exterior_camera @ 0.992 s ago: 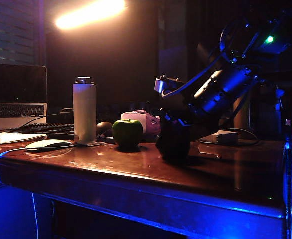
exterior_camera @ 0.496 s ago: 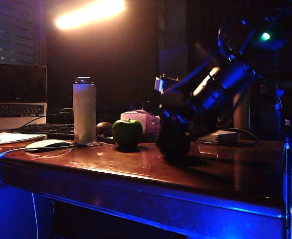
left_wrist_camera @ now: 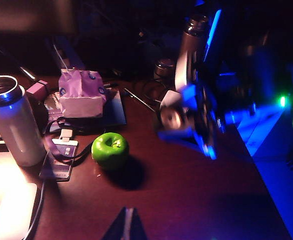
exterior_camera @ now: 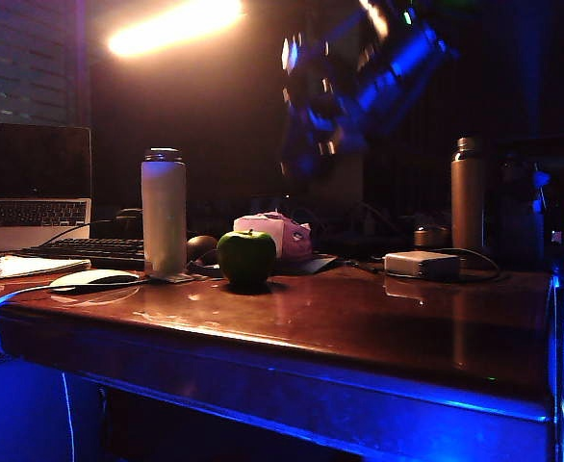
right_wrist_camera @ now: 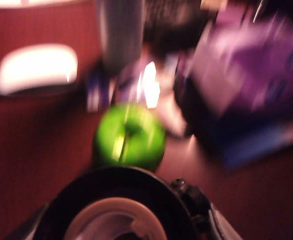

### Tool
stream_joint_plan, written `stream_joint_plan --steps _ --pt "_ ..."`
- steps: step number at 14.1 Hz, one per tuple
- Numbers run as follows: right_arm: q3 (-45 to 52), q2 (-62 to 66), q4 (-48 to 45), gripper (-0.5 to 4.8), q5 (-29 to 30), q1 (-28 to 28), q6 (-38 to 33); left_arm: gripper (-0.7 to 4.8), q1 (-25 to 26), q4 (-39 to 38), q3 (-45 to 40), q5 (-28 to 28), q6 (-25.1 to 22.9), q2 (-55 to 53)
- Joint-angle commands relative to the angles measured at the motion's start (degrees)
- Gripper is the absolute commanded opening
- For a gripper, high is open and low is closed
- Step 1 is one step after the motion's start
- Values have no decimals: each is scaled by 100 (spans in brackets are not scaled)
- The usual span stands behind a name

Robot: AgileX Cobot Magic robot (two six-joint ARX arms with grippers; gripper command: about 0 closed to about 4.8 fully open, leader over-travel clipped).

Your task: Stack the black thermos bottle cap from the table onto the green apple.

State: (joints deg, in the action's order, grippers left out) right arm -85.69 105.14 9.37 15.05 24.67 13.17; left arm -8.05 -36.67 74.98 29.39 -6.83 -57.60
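Exterior view: right gripper (exterior_camera: 311, 159) hangs blurred high above the table (exterior_camera: 378, 327), above and to the right of the green apple (exterior_camera: 246, 257); the cap cannot be made out in the dark blur.
Apple's neighbours: white thermos (exterior_camera: 163, 212) on one side, pink and white bundle (exterior_camera: 277, 234) just behind.
Left wrist view: left gripper (left_wrist_camera: 125, 226) shows only dark fingertips near the table; it is closed and empty. The apple (left_wrist_camera: 109, 149) sits on bare wood with open table toward the right arm (left_wrist_camera: 196, 115).
Right wrist view: black thermos bottle cap (right_wrist_camera: 114, 212) is clasped between the right gripper's (right_wrist_camera: 117, 220) widely spread jaws, light ring uppermost, with the apple (right_wrist_camera: 130, 135) just ahead and lower (picture smeared).
Handling: cap is probably light, rigid and smooth; sidewall grip suits it.
Risk: apple's rounded, shiny crown and stem could tip or roll it.
Room: approach from above looks clear; thermos and bundle crowd the far side.
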Motion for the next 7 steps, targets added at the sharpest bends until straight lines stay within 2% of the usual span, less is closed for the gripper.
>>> stream_joint_plan --steps 1,7 --pt "-680 444 17 332 11 9 -11 -3 7 122 37 24 -2 13" --pt "-1934 1593 203 332 28 74 -9 -3 7 175 37 24 -2 13"
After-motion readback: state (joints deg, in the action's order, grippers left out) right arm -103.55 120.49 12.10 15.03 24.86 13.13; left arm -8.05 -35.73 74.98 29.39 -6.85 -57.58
